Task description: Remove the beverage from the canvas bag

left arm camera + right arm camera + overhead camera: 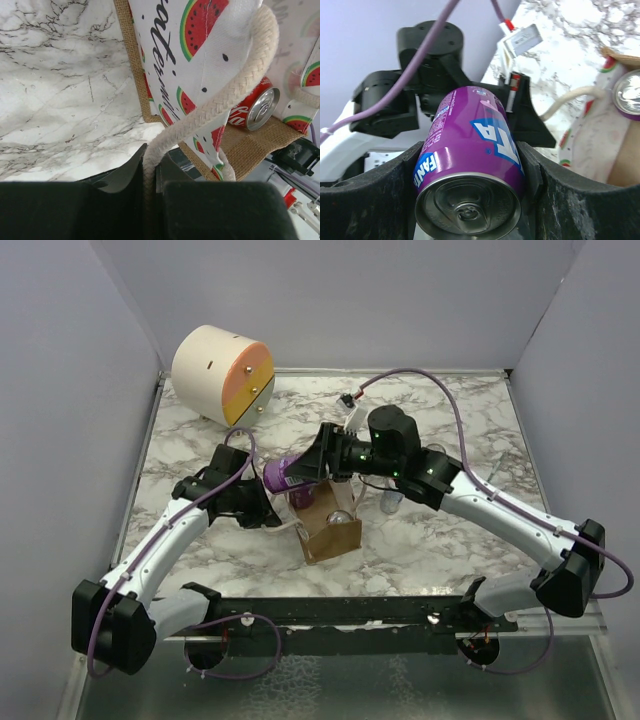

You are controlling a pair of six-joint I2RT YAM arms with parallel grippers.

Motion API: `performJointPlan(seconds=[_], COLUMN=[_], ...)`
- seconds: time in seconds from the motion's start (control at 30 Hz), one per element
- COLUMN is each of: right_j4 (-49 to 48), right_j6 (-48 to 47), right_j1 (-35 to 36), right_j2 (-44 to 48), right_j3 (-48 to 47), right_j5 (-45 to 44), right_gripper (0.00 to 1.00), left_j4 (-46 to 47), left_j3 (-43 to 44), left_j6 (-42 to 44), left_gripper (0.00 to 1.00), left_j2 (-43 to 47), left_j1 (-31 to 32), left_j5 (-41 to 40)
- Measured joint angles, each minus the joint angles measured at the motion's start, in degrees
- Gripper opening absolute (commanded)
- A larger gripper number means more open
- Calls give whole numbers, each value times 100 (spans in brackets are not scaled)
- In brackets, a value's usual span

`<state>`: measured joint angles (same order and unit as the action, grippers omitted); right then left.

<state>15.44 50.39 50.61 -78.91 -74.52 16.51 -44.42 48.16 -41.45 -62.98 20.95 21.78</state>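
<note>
The canvas bag [322,537] stands open at the table's middle; its watermelon-print side [165,65] fills the left wrist view. My left gripper [150,172] is shut on the bag's white rope handle [225,95], just left of the bag [268,510]. My right gripper [470,152] is shut on a purple Fanta can [470,165], held tilted above the bag's far-left edge [282,476]. A red cola can [255,107] lies inside the bag. Another can's silver top [629,94] shows in the bag's mouth.
A cream-and-orange drum [222,375] lies at the back left corner. A silver-grey can sits on the marble partly under my right arm. Grey walls close in the table on three sides.
</note>
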Motion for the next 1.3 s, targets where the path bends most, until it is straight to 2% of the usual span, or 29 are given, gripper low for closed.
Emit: performJointPlan(seconds=[0.1, 0.23, 0.33, 0.57, 0.77, 0.87, 0.93, 1.03, 1.2, 1.3], right_j4=[-271, 382, 890, 1797, 2186, 2321, 2599, 3130, 3856, 4072], right_j6=[160, -273, -647, -2450, -4113, -4754, -4835, -4544, -3794, -3397], right_j1=[-33, -44, -48, -90, -109, -151, -278, -647, -1941, -2337], right_j2=[0, 26, 236, 1279, 1397, 1320, 1191, 979, 721, 678], right_j3=[9, -699, -1088, -903, -680, -380, -236, -120, 50, 192], right_j5=[153, -415, -1364, -3985, -6041, -6784, -7001, -6808, -5748, -5160], right_gripper=[2, 2, 2, 2, 2, 2, 2, 2, 2, 2], left_j4=[37, 76, 114, 192, 289, 354, 407, 483, 549, 566], left_j3=[0, 0, 0, 0, 0, 0, 0, 0, 0, 0], left_j6=[-33, -83, -114, -175, -201, -234, -258, -297, -356, -389], left_gripper=[0, 0, 0, 0, 0, 0, 0, 0, 0, 0], left_j2=[-37, -105, -140, -232, -433, -540, -592, -667, -721, -721], left_j1=[0, 0, 0, 0, 0, 0, 0, 0, 0, 0], left_j5=[11, 13, 20, 44, 101, 122, 136, 146, 162, 162])
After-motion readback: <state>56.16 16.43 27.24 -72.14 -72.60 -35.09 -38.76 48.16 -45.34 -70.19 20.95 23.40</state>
